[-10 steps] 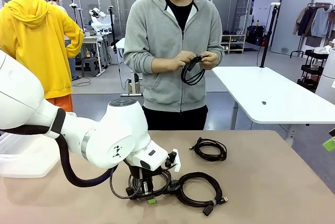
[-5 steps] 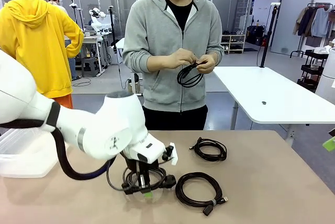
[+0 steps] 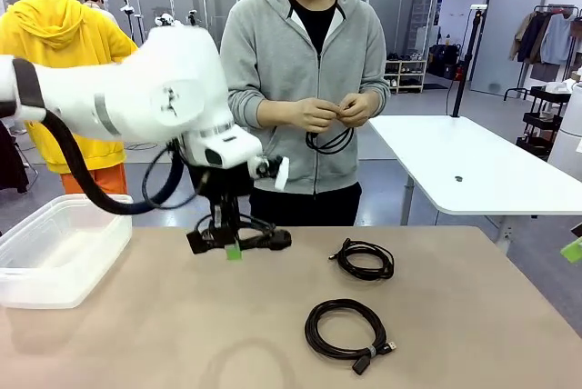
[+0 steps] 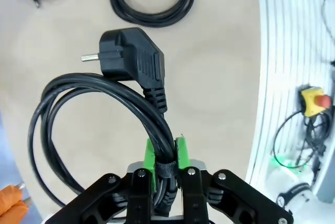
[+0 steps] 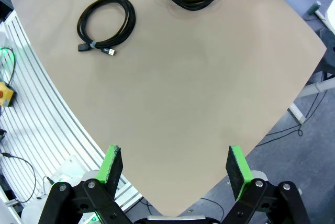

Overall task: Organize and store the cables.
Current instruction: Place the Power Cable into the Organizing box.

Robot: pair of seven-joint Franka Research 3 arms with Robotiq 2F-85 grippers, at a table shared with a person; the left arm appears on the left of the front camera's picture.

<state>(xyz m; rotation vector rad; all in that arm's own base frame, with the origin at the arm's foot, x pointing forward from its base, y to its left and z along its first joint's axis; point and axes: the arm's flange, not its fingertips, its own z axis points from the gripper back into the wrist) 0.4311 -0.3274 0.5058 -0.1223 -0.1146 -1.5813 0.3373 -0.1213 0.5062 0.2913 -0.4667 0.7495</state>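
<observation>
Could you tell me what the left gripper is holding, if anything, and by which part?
The left gripper pinches the coiled power cable by its gathered strands, near the plug.

Tan table (image 3: 473, 334) is loaded with three items. Two coiled black cables are laid right of centre, apart: smaller coil (image 3: 364, 259) farther back, larger coil (image 3: 346, 330) nearer the robot's edge. Clear plastic bin (image 3: 55, 257) is set at left end

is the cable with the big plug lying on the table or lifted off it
Lifted: the left hand is shut on the plug cable, which hangs in the air above the table.
</observation>
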